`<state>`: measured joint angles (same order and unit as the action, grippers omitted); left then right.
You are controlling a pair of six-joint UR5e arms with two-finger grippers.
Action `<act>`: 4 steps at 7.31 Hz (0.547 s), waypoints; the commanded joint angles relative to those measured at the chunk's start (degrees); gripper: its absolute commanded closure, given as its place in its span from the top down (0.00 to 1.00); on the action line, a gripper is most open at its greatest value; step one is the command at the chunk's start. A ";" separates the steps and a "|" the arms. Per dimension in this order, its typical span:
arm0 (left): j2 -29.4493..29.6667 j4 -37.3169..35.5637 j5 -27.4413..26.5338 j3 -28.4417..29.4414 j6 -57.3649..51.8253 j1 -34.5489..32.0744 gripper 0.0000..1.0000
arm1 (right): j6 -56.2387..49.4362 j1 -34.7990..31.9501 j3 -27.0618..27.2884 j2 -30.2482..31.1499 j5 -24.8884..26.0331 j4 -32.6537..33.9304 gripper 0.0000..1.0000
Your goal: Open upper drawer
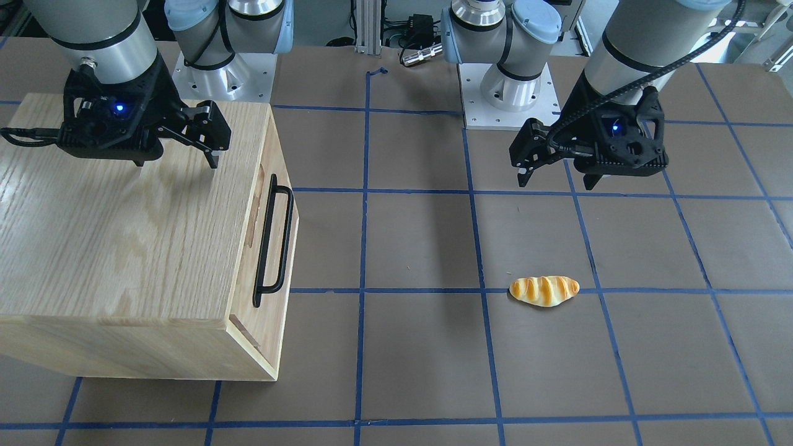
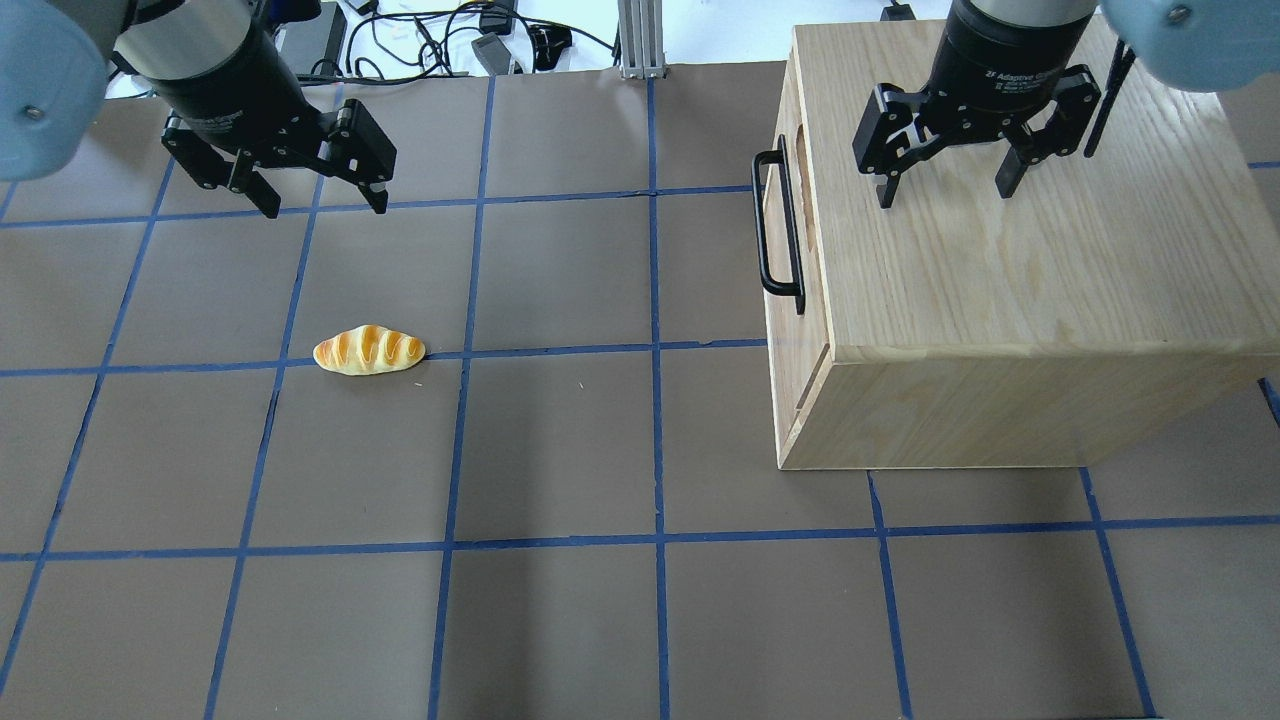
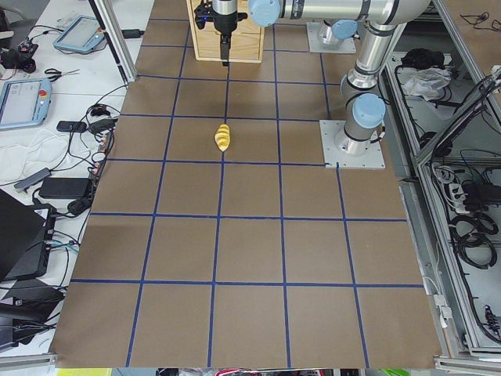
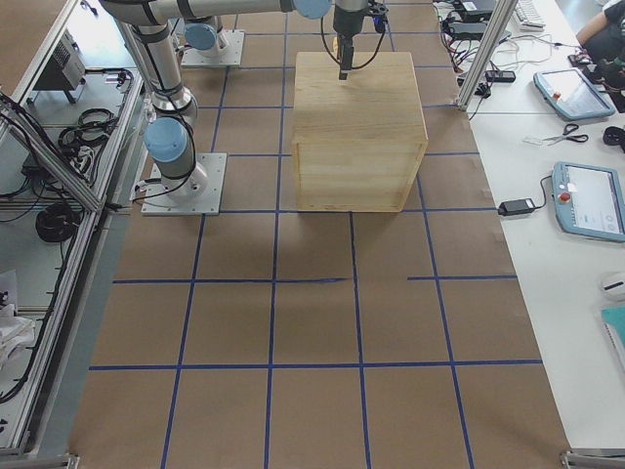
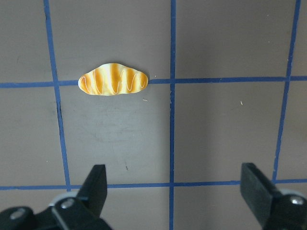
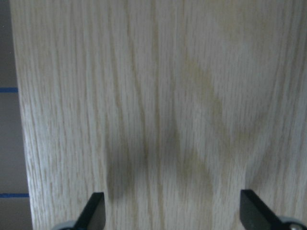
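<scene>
The upper drawer point(image 1: 276, 238) is shut, its pale front flush with the oak cabinet point(image 1: 124, 235). Its long black bar handle point(image 1: 264, 238) faces the middle of the table. In the overhead view the drawer front point(image 2: 778, 230) and handle point(image 2: 761, 225) sit on the cabinet's point(image 2: 1000, 270) left face. My right gripper point(image 2: 945, 196) is open and empty. It hovers over the cabinet top, behind the handle, as the front view point(image 1: 176, 164) and its wrist view point(image 6: 172, 197) show. My left gripper point(image 2: 327, 210) is open and empty over bare table, far from the cabinet point(image 1: 556, 184).
A bread roll point(image 2: 369, 350) lies on the brown mat, just ahead of my left gripper point(image 5: 173, 175) in the wrist view point(image 5: 113, 80). Blue tape lines grid the mat. The two arm bases point(image 1: 508, 93) stand at the robot's side of the table.
</scene>
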<state>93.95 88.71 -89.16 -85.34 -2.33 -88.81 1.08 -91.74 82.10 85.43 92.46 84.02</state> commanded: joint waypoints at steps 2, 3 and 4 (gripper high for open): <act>2.71 -3.61 3.46 2.01 10.38 -6.26 1.00 | 0.06 -0.02 0.07 0.00 0.00 0.00 1.00; 3.94 -6.15 6.86 2.02 13.90 -8.99 1.00 | -0.03 -0.02 -0.01 0.00 0.00 0.00 1.00; 5.44 -9.31 7.59 2.02 17.85 -11.62 1.00 | 0.06 -0.02 -0.01 0.00 0.00 0.00 1.00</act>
<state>97.64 82.98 -83.48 -83.44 10.65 -97.08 1.09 -91.76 82.12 85.43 92.46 84.02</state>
